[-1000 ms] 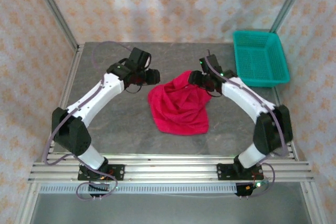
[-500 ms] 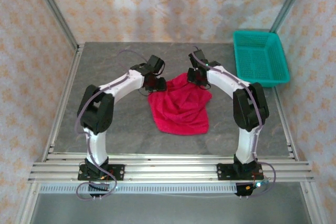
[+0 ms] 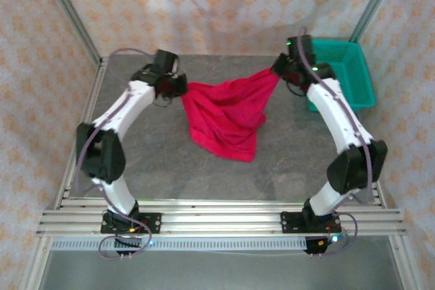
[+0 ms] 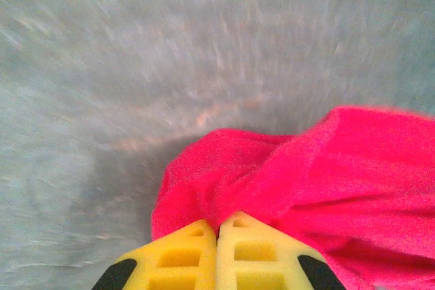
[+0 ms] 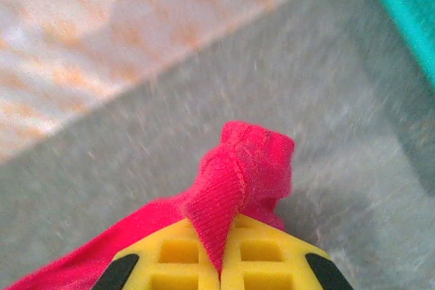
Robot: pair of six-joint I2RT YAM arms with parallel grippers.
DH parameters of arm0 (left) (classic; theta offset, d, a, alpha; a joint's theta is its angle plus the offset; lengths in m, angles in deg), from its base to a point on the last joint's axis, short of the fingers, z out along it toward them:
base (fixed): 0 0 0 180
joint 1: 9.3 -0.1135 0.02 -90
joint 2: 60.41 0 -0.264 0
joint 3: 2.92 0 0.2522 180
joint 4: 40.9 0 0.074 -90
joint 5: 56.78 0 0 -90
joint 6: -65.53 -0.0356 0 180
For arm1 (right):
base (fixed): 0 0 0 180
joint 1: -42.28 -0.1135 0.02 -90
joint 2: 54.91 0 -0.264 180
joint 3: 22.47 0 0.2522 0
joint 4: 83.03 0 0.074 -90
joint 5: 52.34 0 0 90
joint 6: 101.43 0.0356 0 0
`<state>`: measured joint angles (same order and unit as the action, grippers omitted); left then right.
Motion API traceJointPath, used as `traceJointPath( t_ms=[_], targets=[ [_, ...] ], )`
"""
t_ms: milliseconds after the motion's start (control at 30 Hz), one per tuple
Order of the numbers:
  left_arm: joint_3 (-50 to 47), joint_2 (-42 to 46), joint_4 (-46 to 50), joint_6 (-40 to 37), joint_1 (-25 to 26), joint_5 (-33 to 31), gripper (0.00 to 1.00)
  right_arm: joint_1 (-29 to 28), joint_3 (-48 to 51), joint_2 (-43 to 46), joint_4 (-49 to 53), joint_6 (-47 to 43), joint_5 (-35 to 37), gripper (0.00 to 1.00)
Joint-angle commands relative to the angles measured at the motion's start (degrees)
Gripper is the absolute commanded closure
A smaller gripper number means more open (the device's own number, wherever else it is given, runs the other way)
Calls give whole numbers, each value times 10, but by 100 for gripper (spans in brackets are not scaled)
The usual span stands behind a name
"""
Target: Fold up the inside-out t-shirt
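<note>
T-shirt [image 3: 228, 117] taut between left pincer [image 3: 182, 86] and right pincer [image 3: 276, 71], both tight on it.

White left arm [image 3: 126, 103] and right arm [image 3: 338, 110], black joints [image 3: 102, 157], greyish cables [image 3: 126, 50], yellow fingers [image 4: 177, 259].

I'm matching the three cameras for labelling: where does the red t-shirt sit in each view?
Top external: t-shirt centre, stretched between left gripper and right gripper.
Left wrist: t-shirt lower right, pinched by the left gripper's yellow fingers.
Right wrist: t-shirt bottom centre, a bunched corner poking above the right gripper's yellow fingers.
Shared landmark: the grey table.
</note>
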<state>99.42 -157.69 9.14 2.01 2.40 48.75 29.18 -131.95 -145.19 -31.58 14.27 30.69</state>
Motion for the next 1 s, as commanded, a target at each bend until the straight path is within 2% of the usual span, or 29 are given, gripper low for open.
traceJointPath(
  t_ms=[0, 167, 267, 300, 367, 433, 500, 567, 633, 733, 800, 833, 900, 933, 967],
  targets=[
    [-19, 83, 37, -30, -40, -54, 100, 1, -23, 64, 28, 5, 9, 100],
    [-114, 142, 7, -41, -48, -99, 100, 1, 82, 131, 18, 2, 9, 100],
    [-156, 134, -5, -41, -48, -85, 100, 2, 162, 163, -8, 9, -12, 100],
    [-166, 127, -8, -43, -47, -70, 97, 1, 191, 171, -21, 16, -33, 100],
    [-180, 122, -14, -55, -36, -53, 77, 1, 232, 177, -49, 29, -87, 100],
    [-187, 128, -17, -80, -4, -62, 64, -1, 251, 170, -53, 37, -119, 100],
    [-191, 145, -29, -112, 50, -74, 55, -5, 262, 160, -48, 35, -132, 100],
    [-203, 163, -62, -139, 98, -68, 52, -6, 273, 156, -47, 31, -126, 100],
    [-226, 175, -119, -151, 144, -18, 47, -5, 280, 156, -41, 27, -115, 100],
    [-247, 160, -189, -154, 193, 50, 45, -5, 281, 154, -29, 24, -97, 100],
    [-248, 147, -178, -143, 199, 30, 46, -1, 273, 148, 8, 18, -44, 98],
    [-248, 145, -165, -139, 195, 13, 46, 2, 269, 144, 28, 13, -8, 92],
    [-243, 147, -121, -123, 177, -41, 46, 6, 273, 138, 63, -5, 91, 60],
    [-242, 152, -100, -112, 162, -56, 46, 6, 275, 136, 73, -19, 104, 51],
    [-242, 156, -83, -99, 149, -69, 45, 6, 276, 134, 82, -26, 99, 47]
  ],
)
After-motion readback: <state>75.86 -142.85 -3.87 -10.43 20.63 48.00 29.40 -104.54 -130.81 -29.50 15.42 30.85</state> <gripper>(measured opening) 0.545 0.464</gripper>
